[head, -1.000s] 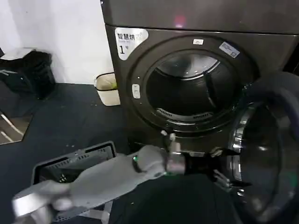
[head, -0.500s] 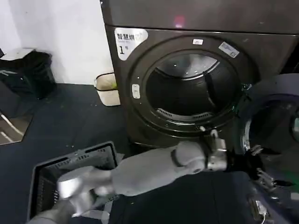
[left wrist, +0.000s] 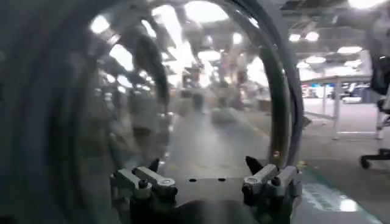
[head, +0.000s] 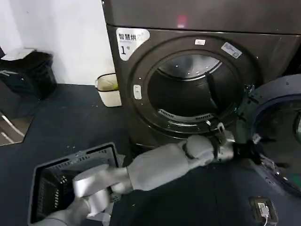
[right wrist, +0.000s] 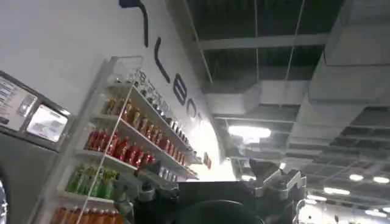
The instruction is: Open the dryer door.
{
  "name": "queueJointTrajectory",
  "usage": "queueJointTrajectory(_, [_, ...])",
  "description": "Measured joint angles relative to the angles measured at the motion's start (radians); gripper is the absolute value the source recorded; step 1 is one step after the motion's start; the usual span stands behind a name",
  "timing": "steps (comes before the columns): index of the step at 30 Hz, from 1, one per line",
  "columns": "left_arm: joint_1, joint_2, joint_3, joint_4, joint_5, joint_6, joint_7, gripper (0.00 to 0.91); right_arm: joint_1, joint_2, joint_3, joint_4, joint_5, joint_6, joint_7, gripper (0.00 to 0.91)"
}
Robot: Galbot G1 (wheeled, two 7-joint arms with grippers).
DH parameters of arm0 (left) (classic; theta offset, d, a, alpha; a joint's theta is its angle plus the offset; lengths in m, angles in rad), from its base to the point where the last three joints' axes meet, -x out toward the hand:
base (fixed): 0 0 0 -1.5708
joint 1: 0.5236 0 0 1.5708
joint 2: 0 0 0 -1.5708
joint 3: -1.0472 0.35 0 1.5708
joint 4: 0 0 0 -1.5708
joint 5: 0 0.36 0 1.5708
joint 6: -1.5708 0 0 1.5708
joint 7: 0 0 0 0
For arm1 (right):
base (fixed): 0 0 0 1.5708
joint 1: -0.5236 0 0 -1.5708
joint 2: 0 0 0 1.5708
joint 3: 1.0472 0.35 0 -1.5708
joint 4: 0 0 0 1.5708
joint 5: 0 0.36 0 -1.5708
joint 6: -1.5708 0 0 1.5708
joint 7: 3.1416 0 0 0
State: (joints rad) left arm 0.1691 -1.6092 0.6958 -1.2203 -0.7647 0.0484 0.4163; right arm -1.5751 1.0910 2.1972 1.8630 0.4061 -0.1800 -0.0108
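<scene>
The dryer door (head: 277, 96) stands swung wide open at the right of the machine, its dark grey inner side toward me, and the drum opening (head: 188, 94) is exposed. My left arm reaches across low in front of the dryer. My left gripper (head: 265, 159) is at the lower inner part of the door. In the left wrist view the left gripper (left wrist: 203, 165) is open, its fingers spread right in front of the door's glass (left wrist: 201, 91) with nothing between them. My right gripper (right wrist: 206, 176) points up toward the ceiling, open and holding nothing.
A dark laundry basket (head: 70, 174) sits on the floor at the lower left beside my left arm. A small waste bin (head: 108, 89) stands against the wall left of the dryer, and black bags (head: 28, 70) lie farther left. A small device (head: 263, 207) lies on the floor below the door.
The door has swung farther open to the right, and my left arm has stretched to the right along with it.
</scene>
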Motion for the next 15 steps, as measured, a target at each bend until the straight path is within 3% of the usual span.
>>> queueJointTrajectory(7, [-0.032, 0.000, 0.004, 0.061, -0.005, -0.015, -0.001, 0.907, -0.002, -0.009, 0.000, -0.014, 0.002, 0.002, -0.004, 0.907])
queueJointTrajectory(15, [-0.044, 0.000, 0.018, 0.058, -0.024, -0.025, 0.011, 0.907, -0.004, -0.012, 0.002, -0.024, 0.003, 0.004, -0.007, 0.907])
